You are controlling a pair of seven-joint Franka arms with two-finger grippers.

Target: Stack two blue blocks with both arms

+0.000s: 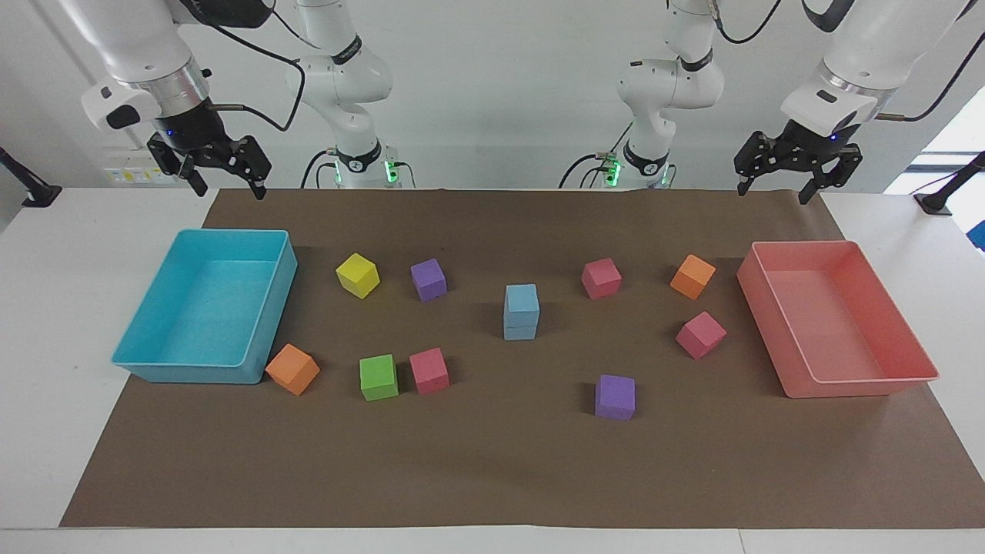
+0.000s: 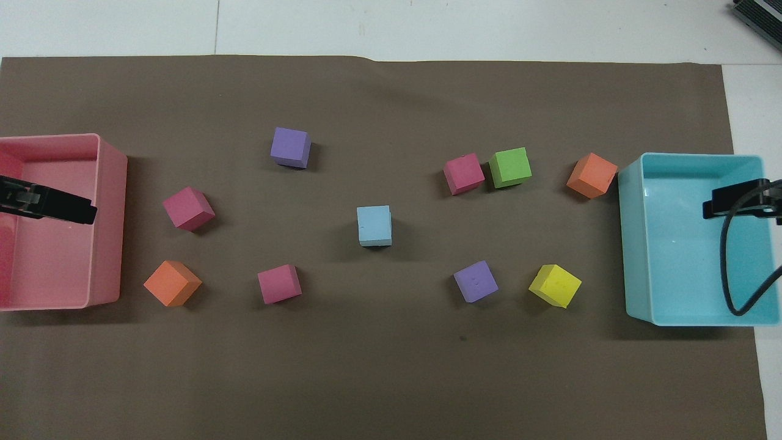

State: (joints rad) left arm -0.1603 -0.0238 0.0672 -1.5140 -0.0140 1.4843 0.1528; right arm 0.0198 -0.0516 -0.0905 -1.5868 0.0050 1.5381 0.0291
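Blue blocks (image 1: 522, 312) stand stacked one on the other at the middle of a brown mat (image 1: 492, 469), and no gripper touches them. From above the stack (image 2: 374, 225) reads as a single light blue square.

Going from the largest things down: the brown mat covers most of a white table (image 1: 46, 308). Two white arms hang over it. The right gripper (image 1: 223, 178) is raised in the air over the mat's edge by the turquoise bin, with its fingers spread apart and nothing between them. The left gripper (image 1: 772, 182) is raised over the mat's edge by the pink bin, likewise spread and holding nothing.

A turquoise bin (image 1: 273, 308) sits at the right arm's end of the table. A pink bin (image 1: 862, 385) sits at the left arm's end.

Single cubes lie scattered around the stack. Toward the right arm's end: a yellow cube (image 1: 358, 275) and a purple cube (image 1: 429, 279) nearer the robots, and farther from them an orange cube (image 1: 292, 368) just beside the turquoise bin's corner, then a green cube (image 1: 378, 377) touching or almost touching a pink cube (image 1: 429, 371). Toward the left arm's end: a second pink cube (image 1: 601, 278) and a second orange cube (image 1: 692, 276) nearer the robots, a third pink cube (image 1: 701, 335) farther out, and a second purple cube (image 1: 615, 397) farthest of all.
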